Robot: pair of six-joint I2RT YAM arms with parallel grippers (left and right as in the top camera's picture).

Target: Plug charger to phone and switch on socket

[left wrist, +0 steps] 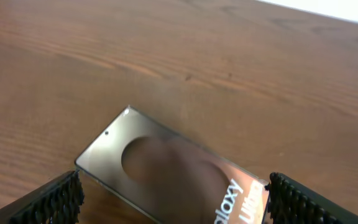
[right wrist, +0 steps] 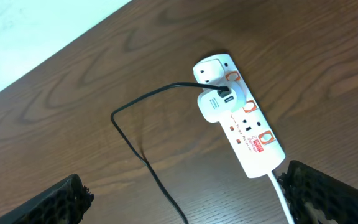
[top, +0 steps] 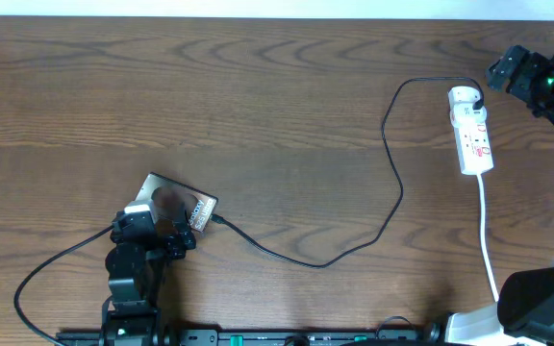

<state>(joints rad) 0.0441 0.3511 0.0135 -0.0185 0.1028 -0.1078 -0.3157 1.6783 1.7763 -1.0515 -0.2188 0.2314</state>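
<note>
both sets of jaws stand wide open, holding nothing: the left gripper (left wrist: 173, 190) straddles the phone (left wrist: 166, 168) flat on the table, the right gripper (right wrist: 182, 186) hangs above the socket (right wrist: 241, 118). the charger (top: 400, 187) tip looks seated in the phone. what remains is probably the switch, which calls for one fingertip pressed squarely.

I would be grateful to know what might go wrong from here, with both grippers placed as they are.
1. The left gripper straddles the phone with its jaws open. A nudge may slide the phone and tug the charger tip at its edge.
2. The right gripper hovers open over the socket. Its wide fingers may press the wrong switch or snag the charger where it plugs in.
</note>
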